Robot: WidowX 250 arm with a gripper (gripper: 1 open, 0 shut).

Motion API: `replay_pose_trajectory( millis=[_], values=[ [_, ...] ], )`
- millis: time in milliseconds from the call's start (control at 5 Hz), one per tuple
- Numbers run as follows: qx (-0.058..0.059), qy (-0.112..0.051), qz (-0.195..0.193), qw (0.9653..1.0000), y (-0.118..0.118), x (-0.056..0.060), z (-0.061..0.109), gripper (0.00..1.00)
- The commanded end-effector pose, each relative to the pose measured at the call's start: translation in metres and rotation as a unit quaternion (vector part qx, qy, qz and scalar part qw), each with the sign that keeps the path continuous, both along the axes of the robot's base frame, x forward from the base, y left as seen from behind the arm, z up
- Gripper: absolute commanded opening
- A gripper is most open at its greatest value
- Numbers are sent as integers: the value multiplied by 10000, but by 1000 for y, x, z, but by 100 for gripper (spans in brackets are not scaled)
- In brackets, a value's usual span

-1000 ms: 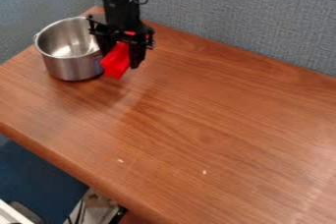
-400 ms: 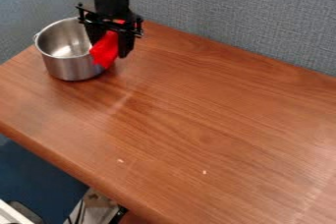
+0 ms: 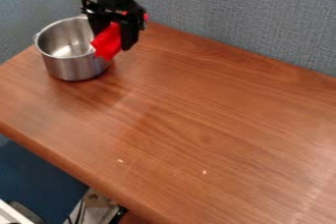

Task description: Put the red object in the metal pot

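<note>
The red object (image 3: 105,41) is bright and long, held tilted, pinched by the jaws (image 3: 116,17). Its lower end is at the rim of the metal pot (image 3: 69,53).

The tabletop (image 3: 197,120) was reddish-brown wood with visible grain and a glossy sheen, its left edge running diagonally toward the viewer. The metal pot (image 3: 66,63) stood upright near its far left corner. Two tiny pale specks showed on the nearer surface.

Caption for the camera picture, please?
Black gripper holding a red block at the shiny round metal pot's rim.
</note>
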State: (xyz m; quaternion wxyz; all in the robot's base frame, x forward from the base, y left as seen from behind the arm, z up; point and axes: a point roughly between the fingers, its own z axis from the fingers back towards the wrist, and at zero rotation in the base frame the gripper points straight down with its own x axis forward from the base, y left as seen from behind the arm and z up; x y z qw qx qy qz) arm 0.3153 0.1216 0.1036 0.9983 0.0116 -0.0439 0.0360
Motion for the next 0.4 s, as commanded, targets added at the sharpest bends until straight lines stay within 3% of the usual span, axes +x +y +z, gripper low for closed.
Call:
replay_pose_trajectory(
  millis=[0, 200],
  values=[
    [110, -320, 85, 9994, 11, -5, 27, 0],
    [145, -346, 169, 9992, 22, -10, 34, 0]
  ],
)
